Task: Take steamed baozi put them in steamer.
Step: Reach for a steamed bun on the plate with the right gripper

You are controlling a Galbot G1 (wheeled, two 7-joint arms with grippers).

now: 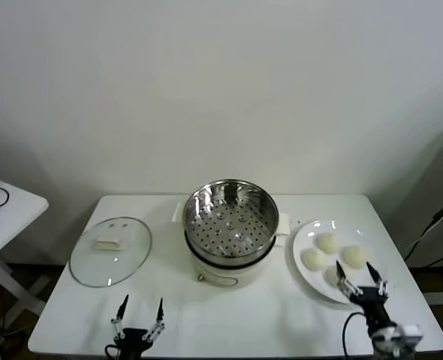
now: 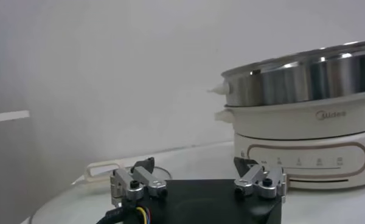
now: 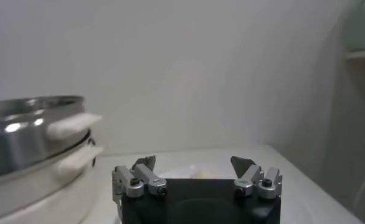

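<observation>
While both wide-open end effectors grip nothing: four steamed baozi [image 1: 328,242] on one plate [image 1: 304,264], one steamer [image 1: 231,214].

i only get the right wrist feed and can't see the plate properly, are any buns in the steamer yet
Observer: No. In the head view the steamer is empty, its holed bottom bare.
Operator: where are the buns then
Observer: On the white plate to the steamer's right; three show clearly, and the nearest bun is partly hidden by the right gripper.
Operator: is that gripper on a bun yet
Observer: It holds nothing; it is open and held high, well clear of that nearest bun.
Operator: what's the left arm doing
Observer: The left gripper is open near the table's front edge, with the glass lid lying flat beyond it.
</observation>
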